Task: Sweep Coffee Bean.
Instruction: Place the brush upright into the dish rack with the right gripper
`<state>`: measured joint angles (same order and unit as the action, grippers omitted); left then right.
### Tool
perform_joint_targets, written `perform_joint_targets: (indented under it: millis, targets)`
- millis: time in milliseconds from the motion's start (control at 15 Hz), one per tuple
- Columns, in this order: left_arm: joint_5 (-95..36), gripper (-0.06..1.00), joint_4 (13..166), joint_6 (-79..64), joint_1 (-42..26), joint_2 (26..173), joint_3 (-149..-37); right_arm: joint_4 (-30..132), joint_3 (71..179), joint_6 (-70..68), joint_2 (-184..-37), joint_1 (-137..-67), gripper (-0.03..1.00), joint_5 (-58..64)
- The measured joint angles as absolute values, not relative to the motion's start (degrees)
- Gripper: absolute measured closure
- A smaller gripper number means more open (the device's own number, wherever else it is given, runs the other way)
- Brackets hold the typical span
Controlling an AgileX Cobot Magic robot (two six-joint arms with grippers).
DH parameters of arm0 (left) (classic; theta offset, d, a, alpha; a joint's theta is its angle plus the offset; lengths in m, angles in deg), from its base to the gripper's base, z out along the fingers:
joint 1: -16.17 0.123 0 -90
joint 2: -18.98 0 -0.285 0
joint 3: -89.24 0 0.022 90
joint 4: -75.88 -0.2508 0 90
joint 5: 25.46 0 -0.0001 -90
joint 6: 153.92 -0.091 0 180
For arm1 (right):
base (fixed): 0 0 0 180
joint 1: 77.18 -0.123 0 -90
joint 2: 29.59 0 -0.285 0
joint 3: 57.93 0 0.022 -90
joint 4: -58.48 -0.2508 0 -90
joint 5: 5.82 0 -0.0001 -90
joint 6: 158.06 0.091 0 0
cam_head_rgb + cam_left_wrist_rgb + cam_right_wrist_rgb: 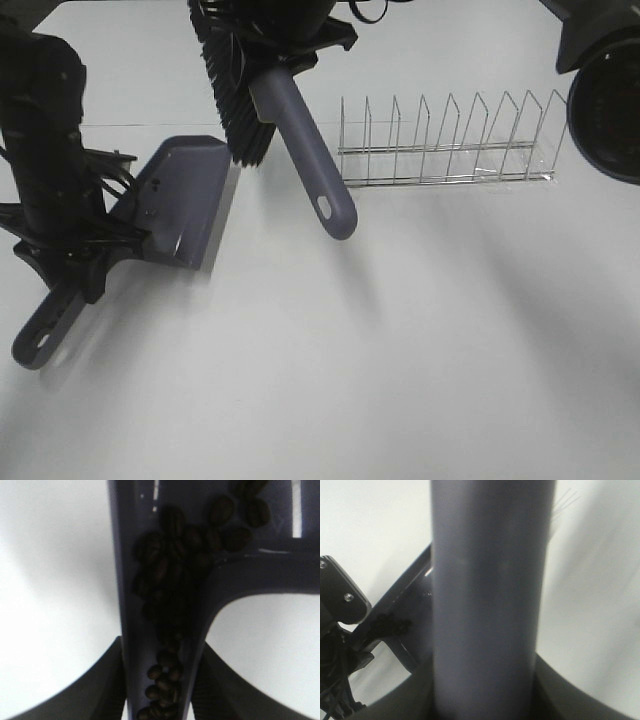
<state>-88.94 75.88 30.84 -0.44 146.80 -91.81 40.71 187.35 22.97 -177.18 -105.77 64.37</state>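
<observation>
My left gripper (88, 250) is shut on the handle of the purple dustpan (185, 200) at the table's left. In the left wrist view the coffee beans (170, 595) lie heaped in the dustpan's (125, 555) back and down its handle channel, between my fingers (107, 680). The beans do not show clearly in the exterior view. My right gripper (275, 50) is shut on the brush's grey-purple handle (310, 160), and the black bristles (235, 95) hang just beyond the dustpan's far right corner. The handle (490, 600) fills the right wrist view.
A wire dish rack (450, 140) stands on the white table (400, 350) to the right of the brush. A dark round object (605, 110) sits at the far right edge. The left arm (45, 130) rises beside the dustpan.
</observation>
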Motion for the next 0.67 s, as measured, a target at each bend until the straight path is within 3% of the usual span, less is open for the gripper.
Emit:
perform_joint_targets:
  millis: [133,333,667]
  targets:
    - [-88.6,0.62,76.5,30.3,2.7,143.1,-90.9,41.2,185.7,23.6,-173.6,-105.8,0.68,64.4]
    - [-87.5,0.62,76.6,29.5,9.8,137.7,-86.0,48.7,170.6,23.8,-164.2,-105.8,0.68,64.3]
    - [-83.3,0.62,76.8,28.7,12.2,134.9,-79.3,51.0,146.6,21.9,-150.9,-104.5,0.68,64.4]
